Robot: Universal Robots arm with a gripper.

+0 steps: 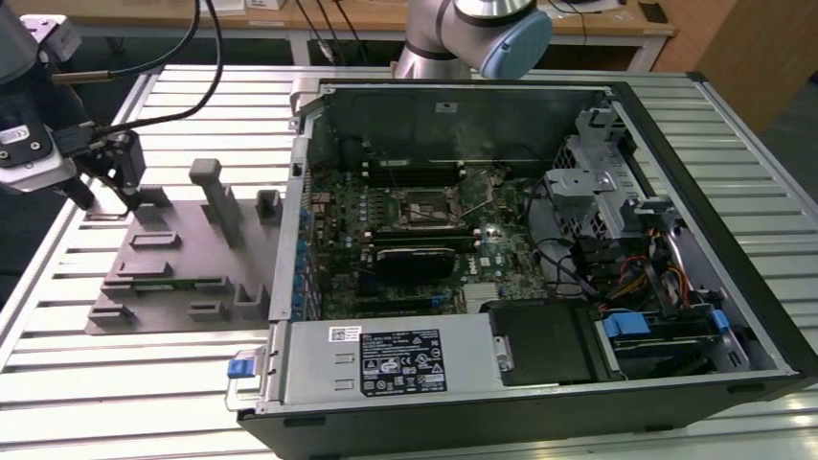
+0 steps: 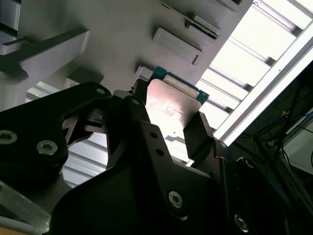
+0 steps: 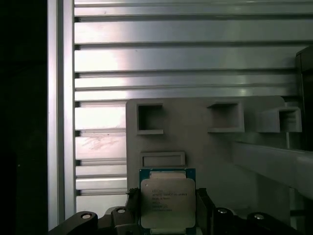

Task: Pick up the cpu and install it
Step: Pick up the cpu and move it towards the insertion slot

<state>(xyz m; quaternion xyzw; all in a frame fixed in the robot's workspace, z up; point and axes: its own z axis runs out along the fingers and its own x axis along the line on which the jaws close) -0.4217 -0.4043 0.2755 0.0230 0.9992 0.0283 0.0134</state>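
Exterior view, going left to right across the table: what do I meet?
The gripper, shut on the cpu → grey plate → motherboard in the open case → drive cage.

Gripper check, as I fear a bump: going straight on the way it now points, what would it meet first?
Most likely the grey plate, close to its edge by the slatted table; the gripper, jaws shut on the cpu, points down at it. Depth is unclear.
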